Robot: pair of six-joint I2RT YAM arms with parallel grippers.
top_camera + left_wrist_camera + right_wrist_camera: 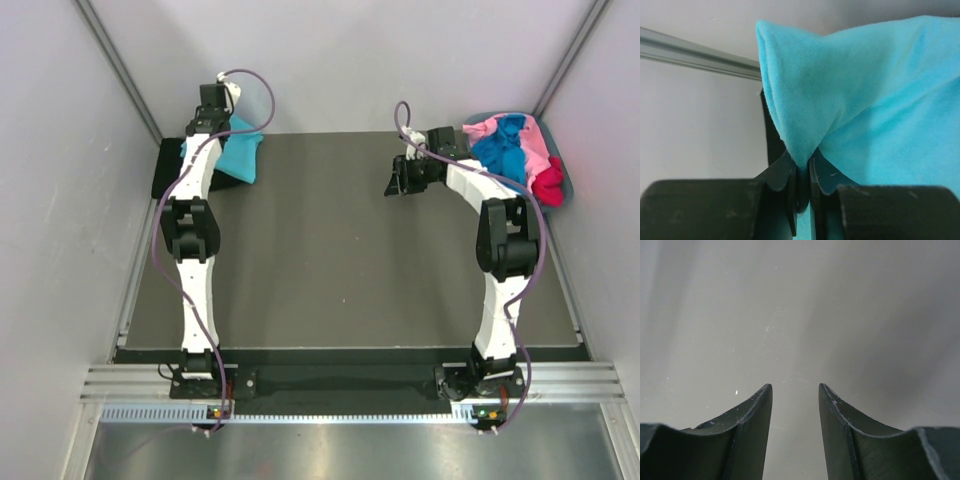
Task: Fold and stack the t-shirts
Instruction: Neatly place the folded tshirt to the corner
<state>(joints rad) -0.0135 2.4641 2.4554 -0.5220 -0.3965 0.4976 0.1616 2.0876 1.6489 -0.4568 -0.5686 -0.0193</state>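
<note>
1. Table (330, 260): dark mat, bare in the near and middle part. The 2 arms are bolted at its near edge.

2. Right gripper (398, 182): mid-right, short of the tub. Its wrist view shows the jaws apart with only mat between the fingertips (765, 392). It holds nothing.

3. Left gripper (803, 162): reached to the far left corner, jaws pinched together on a fold of cloth.

4. Turquoise shirt (240, 155): far left, bunched into a compact shape and held by 1 gathered point. It fans out above the fingers in the left wrist view.

5. Black shirt (165, 172): flat at the far left edge, partly under the turquoise one. The arm hides where the 2 meet.

6. Tub (478, 118): far right corner. A loose heap of 3 fills it: pink shirt (486, 128), blue shirt (500, 150) and red shirt (548, 188) at the near rim.

Handling note: the step looks like placing the turquoise shirt on the black one. A 1-point pinch lets cloth sag, so lower it until it lies flat and its edges are square with the black shirt, then release. The free right gripper could smooth or steady it.
</note>
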